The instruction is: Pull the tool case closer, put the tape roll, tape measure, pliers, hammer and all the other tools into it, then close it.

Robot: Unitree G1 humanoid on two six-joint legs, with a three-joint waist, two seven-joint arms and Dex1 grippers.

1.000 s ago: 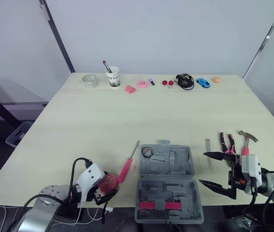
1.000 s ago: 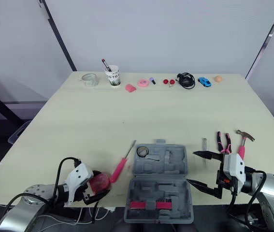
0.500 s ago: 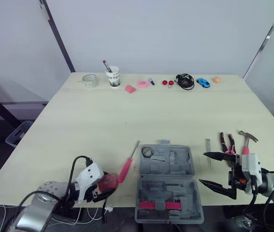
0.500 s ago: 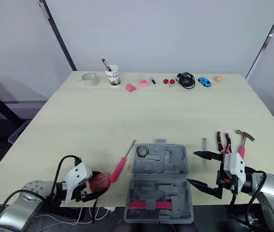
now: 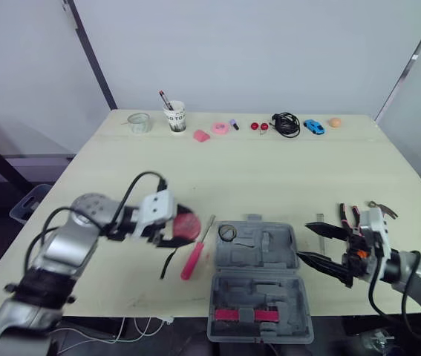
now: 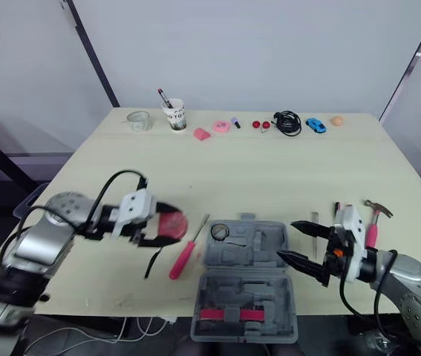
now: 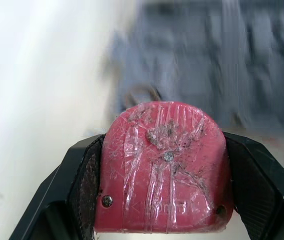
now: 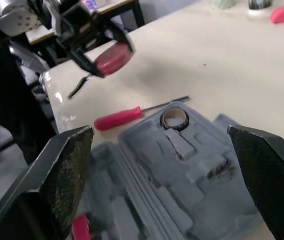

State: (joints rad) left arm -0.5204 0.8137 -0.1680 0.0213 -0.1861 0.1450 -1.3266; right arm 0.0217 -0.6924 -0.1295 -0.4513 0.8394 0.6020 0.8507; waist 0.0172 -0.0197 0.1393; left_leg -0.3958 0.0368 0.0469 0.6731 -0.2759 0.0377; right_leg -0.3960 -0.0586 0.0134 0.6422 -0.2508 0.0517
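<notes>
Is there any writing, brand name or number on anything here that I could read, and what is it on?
Nothing can be quoted with confidence.
White paper cup: a band of dark print, too small to read.
Red tape measure: faint raised marks near one edge, under a wrinkled clear wrap, not legible.
Grey tool case: no text to be seen.

head stereo pair looks down over the table [image 5: 269, 170]; both close wrist cameras share the tool case [image 8: 182, 165].
</notes>
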